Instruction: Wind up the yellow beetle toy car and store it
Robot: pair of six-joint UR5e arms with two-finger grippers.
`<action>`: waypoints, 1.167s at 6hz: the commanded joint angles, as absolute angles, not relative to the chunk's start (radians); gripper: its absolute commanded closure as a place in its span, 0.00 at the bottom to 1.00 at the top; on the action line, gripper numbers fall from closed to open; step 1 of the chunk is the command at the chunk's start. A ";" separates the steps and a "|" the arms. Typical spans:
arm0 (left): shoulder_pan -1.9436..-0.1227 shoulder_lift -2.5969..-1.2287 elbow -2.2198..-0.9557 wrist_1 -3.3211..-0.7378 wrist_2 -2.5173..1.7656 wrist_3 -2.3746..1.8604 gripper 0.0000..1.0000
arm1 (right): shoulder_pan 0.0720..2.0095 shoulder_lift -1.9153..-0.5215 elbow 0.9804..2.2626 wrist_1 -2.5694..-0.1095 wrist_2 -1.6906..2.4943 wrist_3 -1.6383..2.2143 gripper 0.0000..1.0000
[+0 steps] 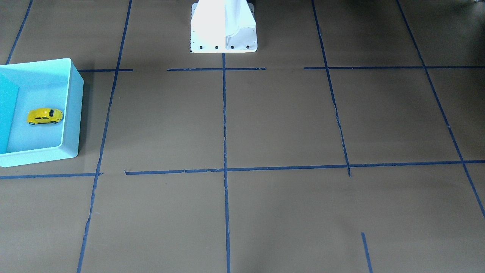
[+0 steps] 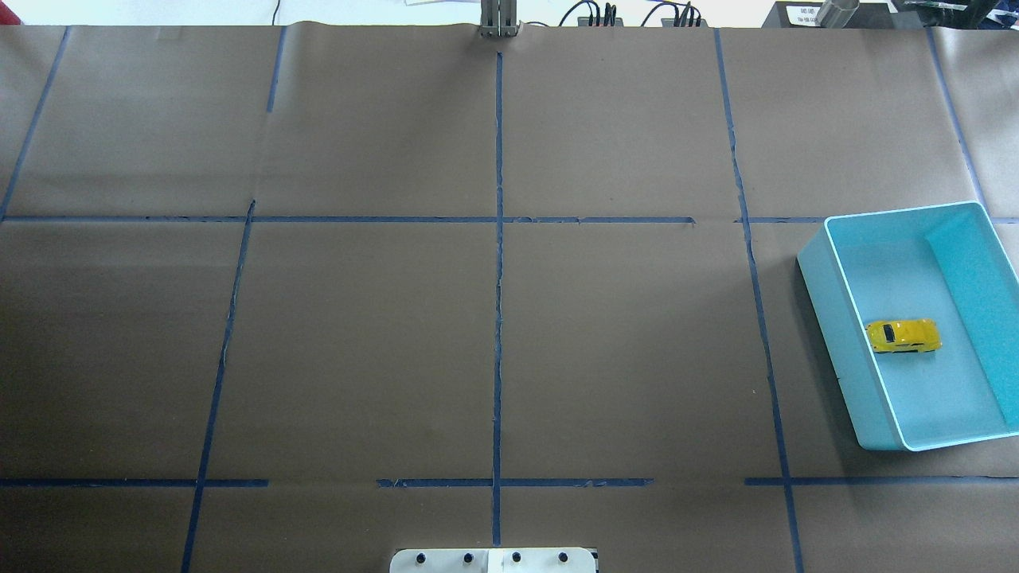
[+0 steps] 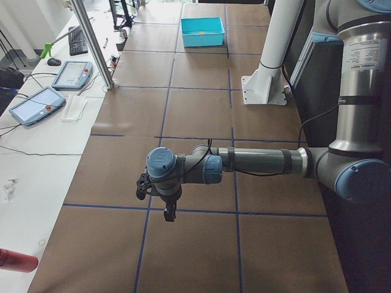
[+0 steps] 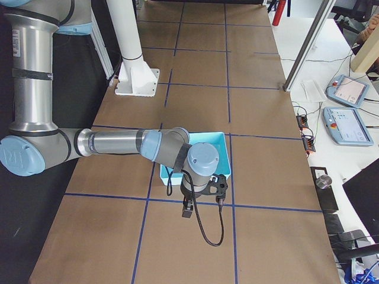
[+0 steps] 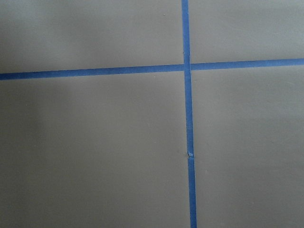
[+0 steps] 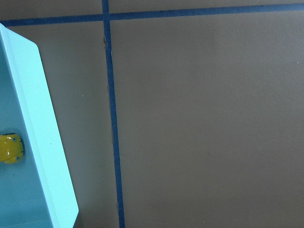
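Observation:
The yellow beetle toy car (image 1: 44,116) sits upright on its wheels on the floor of the light-blue bin (image 1: 72,106), near one long wall. The car (image 2: 903,336) and the bin (image 2: 840,350) also show in the overhead view at the right edge. The right wrist view catches the car's end (image 6: 9,148) inside the bin's rim (image 6: 42,133). My left gripper (image 3: 169,212) hangs over bare table, far from the bin (image 3: 202,30). My right gripper (image 4: 188,208) hangs just outside the bin (image 4: 210,142). I cannot tell whether either is open or shut.
The table is brown paper with a blue tape grid (image 2: 498,318). The white robot pedestal (image 1: 223,30) stands at the robot's edge. A side table with control tablets (image 3: 36,104) and a metal post (image 3: 91,43) lies along the far side.

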State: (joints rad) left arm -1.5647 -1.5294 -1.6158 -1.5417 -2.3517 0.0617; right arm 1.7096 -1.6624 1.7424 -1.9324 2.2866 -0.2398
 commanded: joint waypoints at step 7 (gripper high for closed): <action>-1.565 -1.528 -1.641 -1.540 -2.353 0.061 0.00 | 1.704 -1.657 1.707 -1.723 2.281 -0.249 0.00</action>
State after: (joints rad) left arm -1.5659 -1.5280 -1.6405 -1.5401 -2.3542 0.0614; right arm 1.7044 -1.6568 1.7087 -1.7308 2.2810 -0.2486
